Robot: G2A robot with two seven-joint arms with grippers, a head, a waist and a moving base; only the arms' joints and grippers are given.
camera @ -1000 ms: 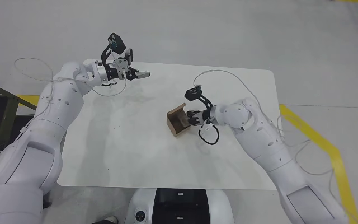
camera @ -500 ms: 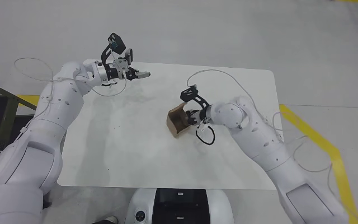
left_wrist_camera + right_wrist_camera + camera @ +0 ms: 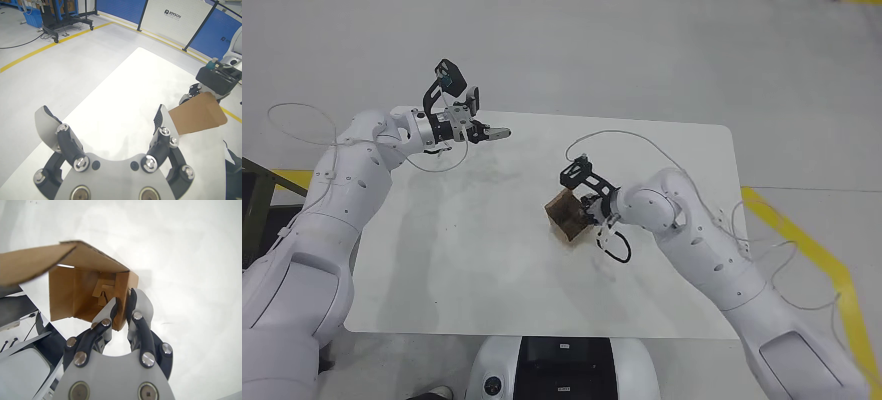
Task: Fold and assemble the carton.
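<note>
Left arm stretched forward, left gripper (image 3: 103, 113) spread wide, holding nothing. Right arm bent at the elbow, right gripper (image 3: 123, 298) pinching a carton (image 3: 62, 291) wall, wrist seemingly rolled sideways.

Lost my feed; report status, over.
Right gripper shut on carton wall. Left gripper open, empty, at far edge of table. Carton's end open, one flap loose.

Carton (image 3: 564, 212) is over table (image 3: 492, 260), approx mid-depth, a bit right of ctr; can't tell if it touches the top. Right gripper (image 3: 587, 208) is just right of carton, at its open side: one finger inside carton, other outside, side wall btwn them. Left gripper (image 3: 500, 132) is well apart, left of & behind carton, over table's far edge.
</note>
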